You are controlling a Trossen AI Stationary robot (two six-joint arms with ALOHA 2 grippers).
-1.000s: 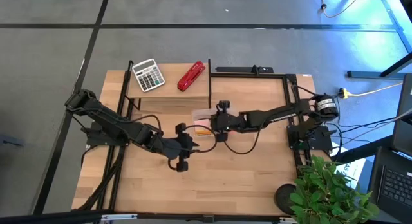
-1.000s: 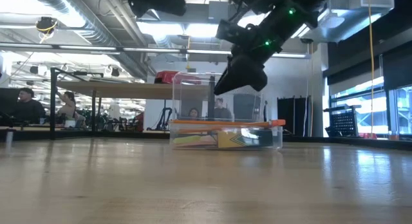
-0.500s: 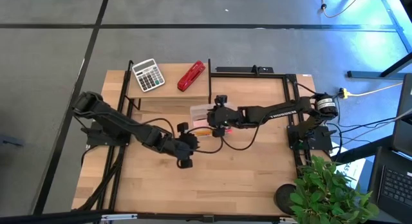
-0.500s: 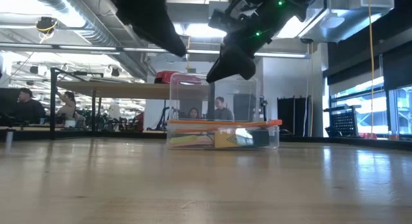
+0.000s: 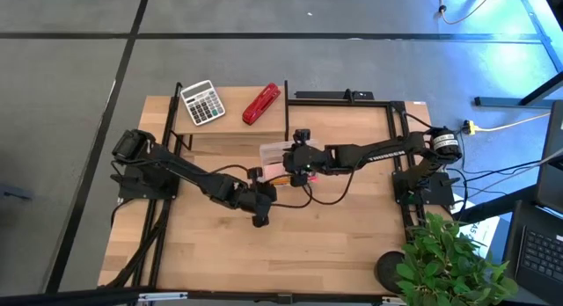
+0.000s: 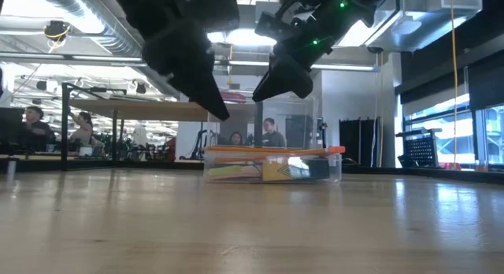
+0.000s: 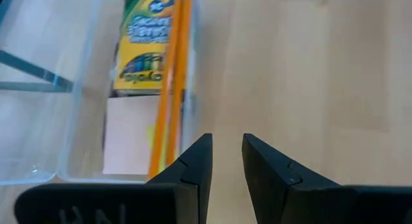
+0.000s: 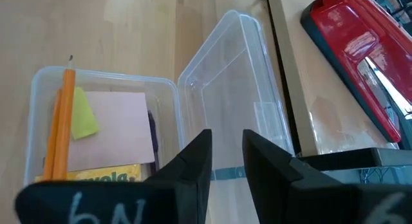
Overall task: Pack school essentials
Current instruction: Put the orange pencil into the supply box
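A clear plastic box (image 5: 280, 170) stands on the table near its far middle. Its lid (image 8: 238, 89) is swung up and stands upright (image 6: 236, 120). Inside lie a yellow-green crayon box (image 7: 145, 47), two orange pencils (image 7: 170, 89), a pink sticky-note pad (image 8: 116, 127) and a small yellow block (image 8: 82, 121). My right gripper (image 8: 226, 139) hangs over the lid's top edge (image 6: 264, 93), with only a narrow gap between its fingers and nothing in it. My left gripper (image 7: 226, 143) points down at bare table just beside the box (image 6: 220, 112). Its fingers are also narrowly apart and hold nothing. My right gripper is at the lid's upper edge, but its own fingers hide that spot, so I cannot tell whether it touches. The lid lies across under both fingers, not between them. My left gripper touches nothing.
A grey-white calculator (image 5: 202, 102) and a red stapler (image 8: 360, 50) sit on a raised wooden shelf (image 5: 230, 128) just behind the box. A potted plant (image 5: 449, 262) stands at the near right corner. Bare tabletop lies toward the near edge. People show in the room behind (image 6: 31, 124).
My left gripper has come down and moved toward the box, tipping more steeply downward. My right gripper moved a little toward the far left over the lid, then kept still.
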